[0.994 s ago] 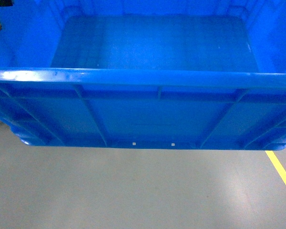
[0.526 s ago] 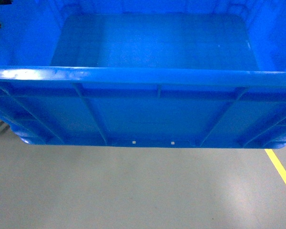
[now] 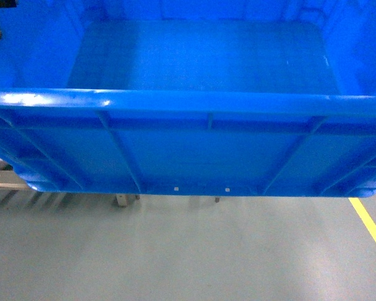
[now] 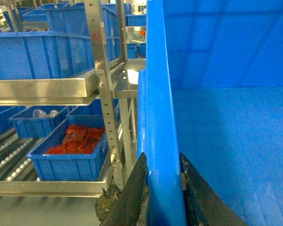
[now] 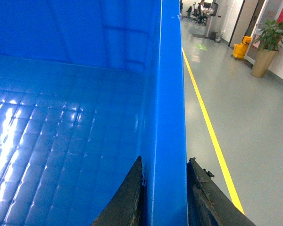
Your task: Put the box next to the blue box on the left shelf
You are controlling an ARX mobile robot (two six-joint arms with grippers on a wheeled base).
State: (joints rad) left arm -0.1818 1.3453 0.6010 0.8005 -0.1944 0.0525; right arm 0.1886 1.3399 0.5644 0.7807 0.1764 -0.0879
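Note:
The box (image 3: 200, 150), a big bright blue crate with nothing in it, fills the upper half of the head view and hangs above the floor. My left gripper (image 4: 163, 165) is shut on its left rim (image 4: 158, 94), one finger on each side of the wall. My right gripper (image 5: 164, 167) is shut on the right rim (image 5: 170, 94) in the same way. The left shelf (image 4: 9, 162) shows its white roller tracks at the lower left of the left wrist view. A blue box (image 4: 70, 153) holding red packets sits on it beside the bare rollers.
Metal rack uprights (image 4: 108, 103) stand close to the crate's left wall. Higher shelf levels carry more blue crates (image 4: 37, 54). Rack parts (image 3: 6, 182) and a foot (image 3: 121, 199) show under the crate. A yellow floor line (image 5: 207, 122) runs on the right, with a potted plant (image 5: 266, 47) far off.
Rack parts have come into the head view beneath the crate's near wall at the lower left, where only floor showed before. Both grips are unchanged.

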